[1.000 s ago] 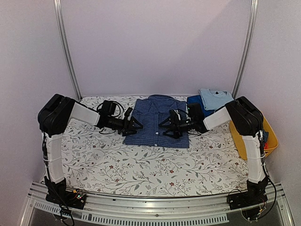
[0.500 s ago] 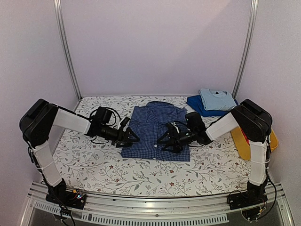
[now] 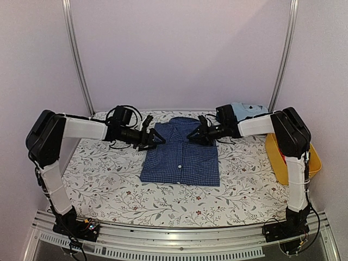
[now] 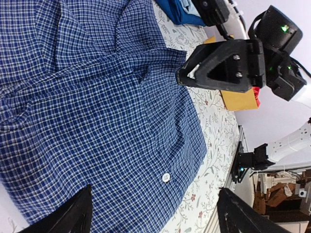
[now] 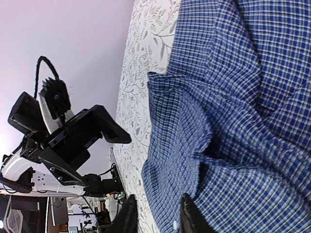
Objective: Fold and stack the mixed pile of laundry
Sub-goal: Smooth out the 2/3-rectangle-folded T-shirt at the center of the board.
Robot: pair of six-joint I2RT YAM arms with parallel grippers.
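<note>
Our blue check shirt (image 3: 181,157) lies flat, collar toward 12 o'clock. Our left gripper (image 3: 159,139) gapes wide at its 10 o'clock corner. Our right gripper (image 3: 193,137) sits at 1 o'clock; we cannot tell whether it grips.

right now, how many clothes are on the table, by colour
blue check shirt: 1
light blue folded garment: 1
darker blue folded garment: 1
total: 3
</note>
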